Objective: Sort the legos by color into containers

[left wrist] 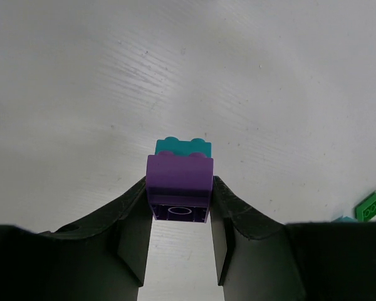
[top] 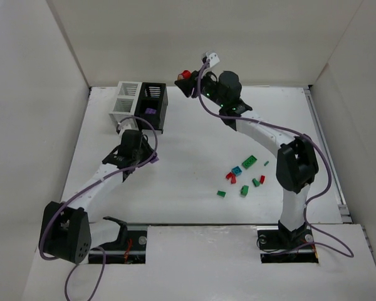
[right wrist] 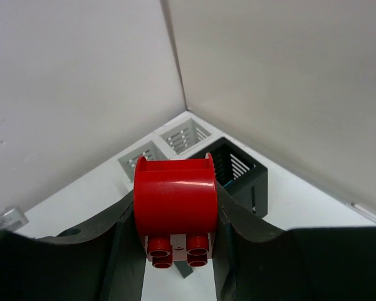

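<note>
My left gripper (left wrist: 178,210) is shut on a purple lego (left wrist: 178,185) that has a teal lego (left wrist: 183,146) stuck on its far side. It hovers over the table (top: 194,144) below the containers, with my left gripper (top: 151,158) near the black box. My right gripper (right wrist: 174,216) is shut on a rounded red lego (right wrist: 175,197), held high to the right of the boxes, with my right gripper (top: 187,78) near the back wall. The white container (top: 126,100) and black container (top: 155,100) stand joined at the back left. A purple piece (top: 151,111) lies in the black one.
Several loose legos lie right of centre: a green one (top: 249,162), a teal one (top: 237,170), a red one (top: 230,177) and more green and red ones around them. White walls enclose the table on three sides. A green brick (left wrist: 370,205) shows at the left wrist view's right edge.
</note>
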Robot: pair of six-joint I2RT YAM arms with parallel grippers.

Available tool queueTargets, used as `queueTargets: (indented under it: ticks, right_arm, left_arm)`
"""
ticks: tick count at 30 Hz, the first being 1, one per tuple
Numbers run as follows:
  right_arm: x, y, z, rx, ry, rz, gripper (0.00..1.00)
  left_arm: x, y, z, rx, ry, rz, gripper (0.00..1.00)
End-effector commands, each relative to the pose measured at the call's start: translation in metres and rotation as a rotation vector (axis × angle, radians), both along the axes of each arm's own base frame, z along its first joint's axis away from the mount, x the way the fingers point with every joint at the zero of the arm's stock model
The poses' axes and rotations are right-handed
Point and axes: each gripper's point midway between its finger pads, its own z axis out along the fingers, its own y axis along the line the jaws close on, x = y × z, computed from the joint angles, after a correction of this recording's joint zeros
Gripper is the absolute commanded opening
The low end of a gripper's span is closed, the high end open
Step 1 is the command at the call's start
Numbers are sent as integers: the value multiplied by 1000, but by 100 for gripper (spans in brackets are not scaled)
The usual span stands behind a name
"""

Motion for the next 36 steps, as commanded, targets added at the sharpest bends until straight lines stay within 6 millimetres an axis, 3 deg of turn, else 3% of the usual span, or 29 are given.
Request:
queueTargets:
  ticks: [1,3,5,7,9,13,14,15,18,19,22,24,25,26,27,28,29,31,32,36]
  right_arm:
    - [-4,1,6,-7,-21,26,0]
    - [-6,0,12,-2,-28,26,0]
    - [-6,0,4,-13,-12,26,0]
    - [-5,-6,5,-13,-11,17,0]
    - [-7,-7,4,-17,-5,17,0]
    - [-6,-13,1,-24,5,15,0]
    - [-8,-14,7,-20,-3,15,0]
    - [-6,-17,1,-26,6,15,0]
    - [-16,-15,3,-45,-12,80,0]
    - [-17,-17,-2,-60,-12,104,0]
    - [-36,-16,-16,-131,-50,266,0]
    - [-52,-18,-23,-167,-90,377,0]
    - [-78,-16,-27,-185,-110,537,0]
    - [-90,-19,-29,-194,-132,616,0]
    - [-96,-22,-40,-205,-135,692,2]
    - [-119,-23,-48,-206,-138,842,2]
    - [-126,-25,-48,-205,-143,883,0]
    - [-137,-27,-53,-204,-141,954,0]
    - [-148,-30,-53,-203,-149,1023,0]
    - [-174,-24,-54,-200,-162,1141,0]
  left_arm:
    - [12,-4,-1,-15,-27,29,27]
    - [11,-4,-15,-8,17,38,27]
    - [9,0,-24,12,54,62,27]
    - [11,-1,-30,18,88,69,36]
    - [9,-2,-40,21,120,62,39]
    - [10,-2,-39,27,134,62,53]
    - [10,0,-38,37,137,70,62]
    - [10,0,-38,37,137,70,65]
    - [13,10,-17,71,106,108,79]
    - [13,12,-11,79,98,117,94]
    - [14,19,20,102,41,120,100]
    - [18,18,54,88,-43,106,100]
    - [17,13,66,82,-72,66,100]
    - [17,6,77,70,-115,12,100]
    - [17,2,102,79,-208,-65,100]
    - [15,-15,130,52,-334,-195,100]
    - [17,-24,137,18,-371,-231,100]
    - [16,-39,181,-46,-555,-309,100]
    - [7,-58,191,-96,-593,-423,100]
    - [2,-83,214,-82,-705,-620,100]
